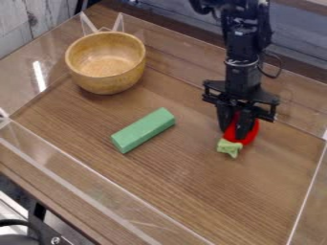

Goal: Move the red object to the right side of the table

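tool (240,132) clamped on red object (236,140)

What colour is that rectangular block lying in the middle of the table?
Green. The block shows clearly in the camera view, lying flat on the wooden table.

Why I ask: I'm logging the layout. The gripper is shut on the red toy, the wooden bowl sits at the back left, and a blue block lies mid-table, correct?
Not quite: the block is green, not blue, as the camera view shows. The rest stands.

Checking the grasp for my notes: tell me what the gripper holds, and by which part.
The gripper is shut on the red strawberry toy, gripping its red body; the green leafy end pokes out below.
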